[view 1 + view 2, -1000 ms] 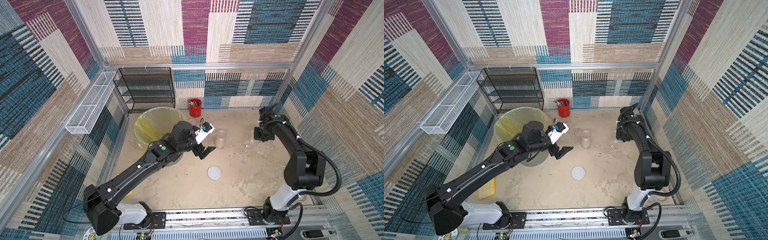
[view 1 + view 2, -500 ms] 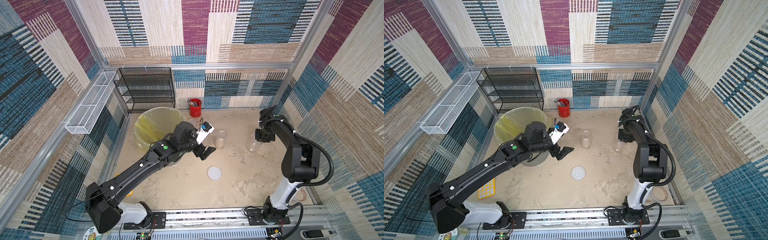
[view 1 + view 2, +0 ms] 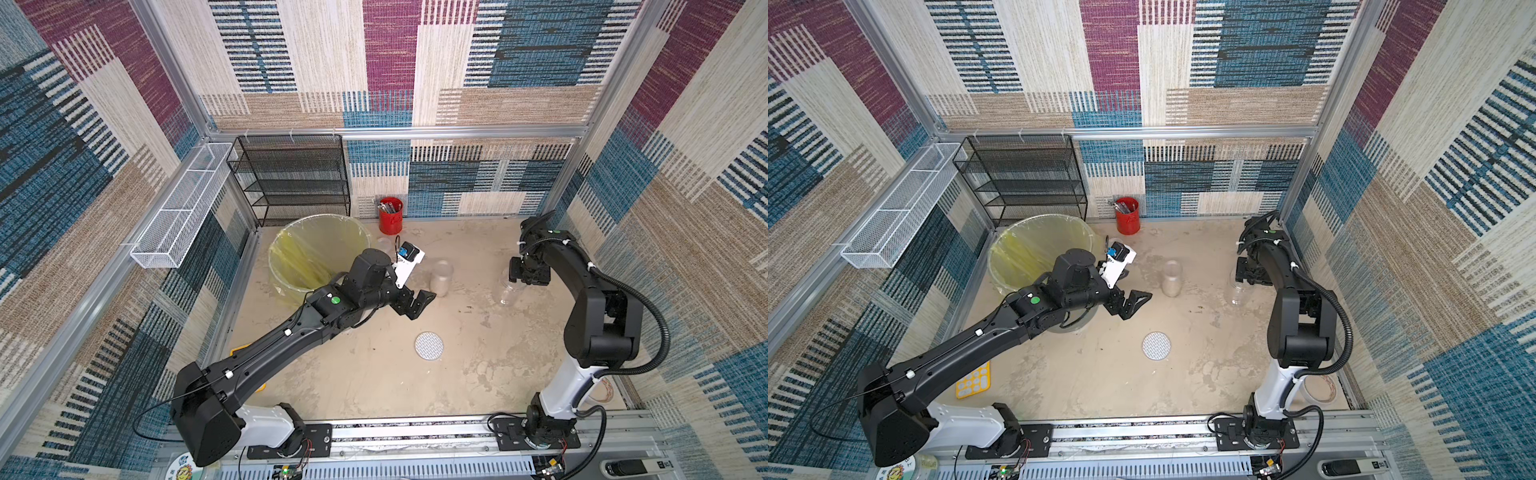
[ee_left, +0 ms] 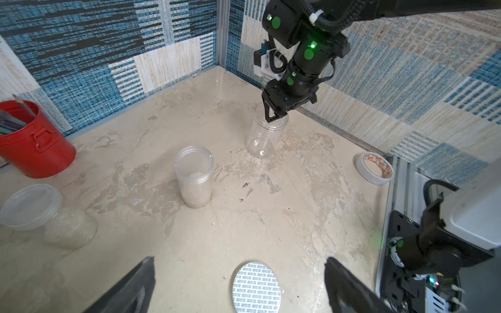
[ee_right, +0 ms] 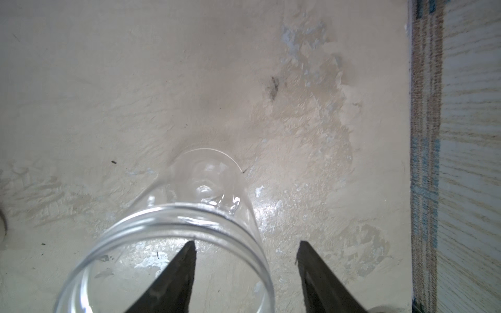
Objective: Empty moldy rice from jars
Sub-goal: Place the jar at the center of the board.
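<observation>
- Top view: left gripper (image 3: 417, 305), fingers wide and empty, near the clear cylindrical plastic jar (image 3: 440, 278) on the tabletop (image 3: 374, 382).
- Left wrist view: off-white rice (image 4: 193, 191) half-fills it.
- Right wrist view: right gripper (image 5: 245, 252), fingers parted astride the empty clear jar (image 5: 206, 189) at its rim, clamping nothing; a skewed withdrawal could topple it.

The blotchy beige tabletop (image 3: 374, 386) carries a black rack (image 3: 291, 183) at the back wall, a lined bin (image 3: 320, 216) before it and a red cup (image 3: 390, 220) beside. A wide jar (image 4: 62, 225) with rice stands near the cup, and a narrow jar (image 3: 440, 278) of rice (image 4: 193, 189) stands mid-table. An empty jar (image 3: 508, 291) is further right. A round seal (image 3: 429, 345) lies flat in front; a tape roll (image 3: 1318, 388) and a yellow stencil (image 3: 973, 380) lie at opposite sides.
</observation>
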Action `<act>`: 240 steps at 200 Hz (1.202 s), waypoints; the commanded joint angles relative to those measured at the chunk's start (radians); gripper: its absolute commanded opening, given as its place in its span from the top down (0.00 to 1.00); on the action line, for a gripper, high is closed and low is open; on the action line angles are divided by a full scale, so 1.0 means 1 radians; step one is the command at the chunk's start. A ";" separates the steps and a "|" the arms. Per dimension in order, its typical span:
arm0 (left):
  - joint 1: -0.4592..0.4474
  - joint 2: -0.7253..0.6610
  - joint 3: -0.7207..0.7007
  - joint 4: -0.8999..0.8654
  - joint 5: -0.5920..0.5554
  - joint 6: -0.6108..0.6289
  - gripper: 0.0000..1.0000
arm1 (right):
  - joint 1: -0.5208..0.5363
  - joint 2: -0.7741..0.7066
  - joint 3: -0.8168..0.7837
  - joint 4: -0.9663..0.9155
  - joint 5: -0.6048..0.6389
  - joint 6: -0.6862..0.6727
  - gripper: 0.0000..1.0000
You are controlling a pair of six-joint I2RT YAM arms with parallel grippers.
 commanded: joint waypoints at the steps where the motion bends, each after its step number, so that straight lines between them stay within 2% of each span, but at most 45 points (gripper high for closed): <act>1: -0.001 0.005 0.017 0.004 -0.051 -0.037 0.01 | 0.000 -0.033 0.025 0.027 0.006 0.006 0.20; 16: -0.002 0.020 0.039 -0.029 -0.065 -0.035 0.01 | 0.000 -0.059 0.040 0.030 0.009 0.012 0.12; 25: -0.002 0.027 0.049 -0.044 -0.048 -0.020 0.01 | 0.000 -0.073 0.051 0.030 0.005 0.012 0.00; 83: -0.001 0.016 0.095 -0.091 -0.013 0.018 0.01 | 0.000 -0.178 0.145 0.018 -0.041 0.003 0.01; 118: -0.001 0.032 0.174 -0.189 -0.009 0.054 0.01 | 0.002 -0.310 0.073 0.124 -0.203 0.005 0.01; 143: -0.001 0.013 0.190 -0.244 0.012 0.093 0.01 | 0.014 -0.425 0.013 0.223 -0.228 0.071 0.01; 175: -0.001 -0.018 0.192 -0.323 0.020 0.080 0.01 | 0.152 -0.486 -0.043 0.294 -0.218 0.094 0.01; 196: -0.002 -0.039 0.172 -0.347 0.020 0.011 0.01 | 0.326 -0.484 -0.066 0.322 -0.038 0.061 0.01; 217: -0.002 -0.052 0.157 -0.401 -0.002 -0.057 0.01 | 0.388 -0.427 -0.050 0.296 0.012 0.085 0.01; 240: -0.005 -0.098 0.077 -0.423 -0.040 -0.107 0.01 | 0.414 -0.381 -0.074 0.329 0.005 0.109 0.01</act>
